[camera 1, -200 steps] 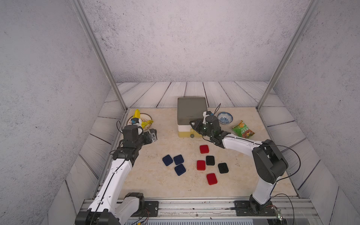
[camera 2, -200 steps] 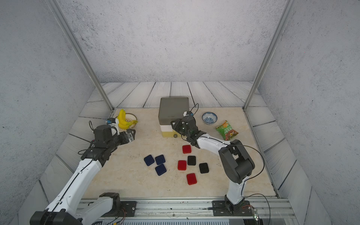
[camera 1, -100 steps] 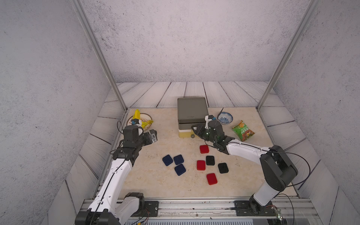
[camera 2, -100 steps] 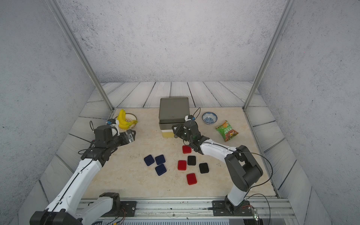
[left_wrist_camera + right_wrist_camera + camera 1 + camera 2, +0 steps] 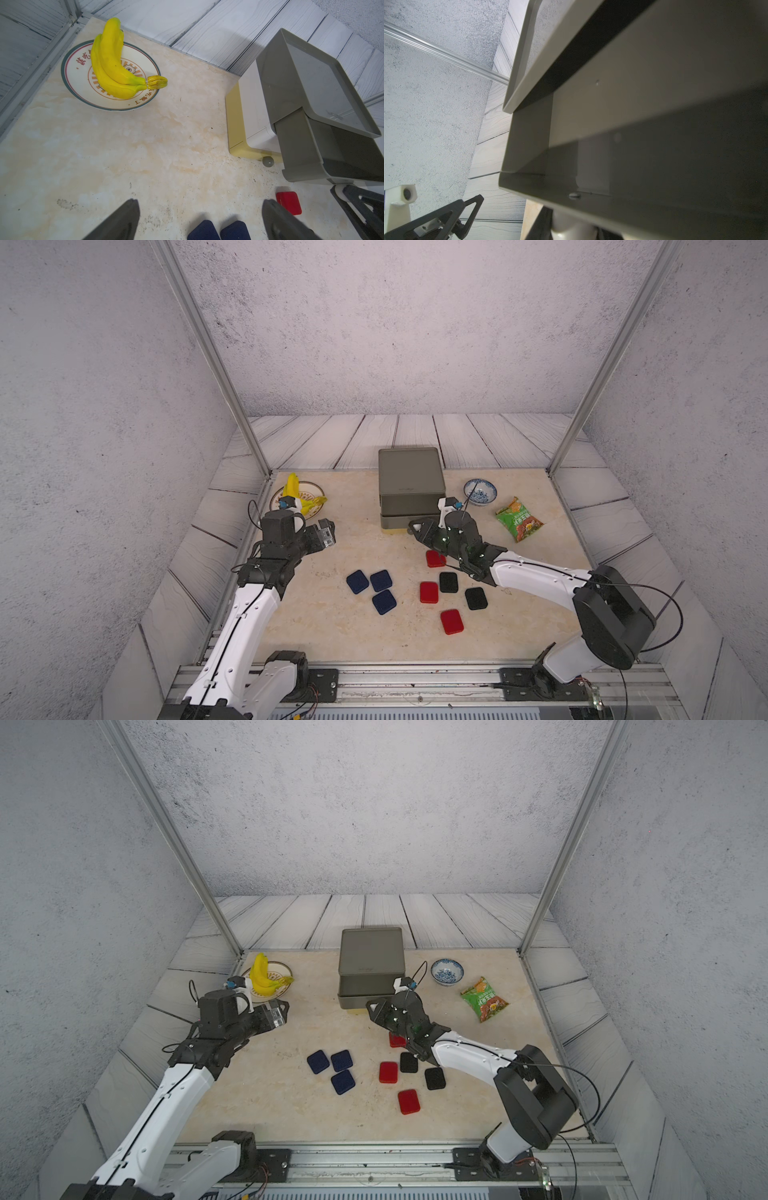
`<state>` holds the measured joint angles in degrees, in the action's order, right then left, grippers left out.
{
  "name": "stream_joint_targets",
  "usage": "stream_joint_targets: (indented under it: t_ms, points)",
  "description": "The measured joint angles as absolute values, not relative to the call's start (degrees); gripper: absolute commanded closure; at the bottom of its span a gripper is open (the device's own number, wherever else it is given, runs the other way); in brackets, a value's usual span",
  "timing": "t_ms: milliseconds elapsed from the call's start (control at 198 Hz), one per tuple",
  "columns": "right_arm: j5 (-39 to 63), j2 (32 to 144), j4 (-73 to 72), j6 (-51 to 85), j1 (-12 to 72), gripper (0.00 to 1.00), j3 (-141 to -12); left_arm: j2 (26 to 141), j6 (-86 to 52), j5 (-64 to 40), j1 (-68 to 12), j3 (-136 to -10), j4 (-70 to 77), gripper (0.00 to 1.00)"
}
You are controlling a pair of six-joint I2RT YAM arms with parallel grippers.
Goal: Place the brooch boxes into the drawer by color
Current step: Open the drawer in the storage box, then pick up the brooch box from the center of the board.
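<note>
The drawer (image 5: pixel 409 472) (image 5: pixel 371 950) stands at the back middle, its grey top tier (image 5: pixel 307 153) pulled out part way. My right gripper (image 5: pixel 413 526) (image 5: pixel 571 230) is shut on that tier's white knob. In front lie the brooch boxes: three navy (image 5: pixel 381 580), three red (image 5: pixel 429 592) and two black (image 5: pixel 449 582). One red box (image 5: pixel 434 558) lies partly under my right wrist. My left gripper (image 5: pixel 328 533) (image 5: pixel 200 202) hovers open and empty at the left, with two navy boxes (image 5: pixel 203 230) just below its fingers in the left wrist view.
A plate (image 5: pixel 316 491) with yellow bananas (image 5: pixel 112 62) sits at the back left. A blue-and-white bowl (image 5: pixel 480 491) and a green snack bag (image 5: pixel 519 519) lie right of the drawer. Metal frame posts (image 5: pixel 216 364) rise at the table's back corners.
My right gripper has drawn back toward the front with the white knob, sliding the grey tier out. The left arm and the boxes have not moved.
</note>
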<state>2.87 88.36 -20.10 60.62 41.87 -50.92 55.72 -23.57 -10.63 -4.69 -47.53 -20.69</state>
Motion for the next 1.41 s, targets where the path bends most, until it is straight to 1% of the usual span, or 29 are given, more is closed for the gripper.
stream_joint_targets:
  t_ms: [272, 666, 691, 721, 761, 782, 812, 862, 983, 1034, 1205, 1412]
  points:
    - [1.15, 87.94, -20.71, 60.88, 43.44, 0.76, -50.11, 55.81, -23.57, -10.44, -4.69, -47.53, -21.39, 0.02]
    - [1.17, 86.5, -20.18, 60.93, 43.66, 0.71, -48.88, 56.07, -23.55, -10.11, -4.69, -47.53, -21.8, 0.02]
    - [1.28, 86.39, -20.18, 60.93, 43.68, 0.69, -48.75, 56.18, -23.55, -10.11, -4.69, -47.53, -21.93, 0.02]
    - [1.37, 86.26, -20.18, 60.93, 43.68, 0.64, -48.64, 56.34, -23.57, -10.11, -4.69, -47.53, -22.2, 0.02]
    - [1.43, 86.11, -20.16, 60.99, 43.7, 0.55, -48.45, 56.53, -23.64, -10.13, -4.69, -47.53, -22.57, 0.02]
    - [1.45, 86.02, -20.14, 61.21, 43.7, 0.47, -48.38, 56.62, -23.68, -10.13, -4.69, -47.53, -22.79, 0.02]
    - [1.76, 85.86, -19.9, 61.3, 43.72, 0.39, -48.12, 56.69, -23.86, -10.17, -4.69, -47.53, -23.14, 0.02]
    - [2.11, 85.65, -19.16, 60.53, 43.83, 0.29, -47.77, 56.73, -24.1, -10.22, -4.69, -47.53, -23.7, 0.02]
    - [2.96, 85.3, -17.52, 59.83, 44.1, 0.19, -47.31, 56.73, -24.62, -10.35, -4.75, -47.53, -25.39, 0.02]
    - [3.07, 84.71, -16.86, 59.4, 44.14, 0.17, -47.16, 56.77, -24.77, -10.33, -4.95, -47.53, -26.41, 0.02]
    - [3.29, 80.77, -14.66, 58.02, 44.21, 0.15, -47.16, 58.3, -24.97, -9.93, -6.87, -48.38, -31.35, 0.02]
    - [3.03, 72.05, -7.94, 53.08, 44.36, 0.15, -46.7, 65.3, -26.15, -8.36, -12.53, -50.61, -36.77, 0.02]
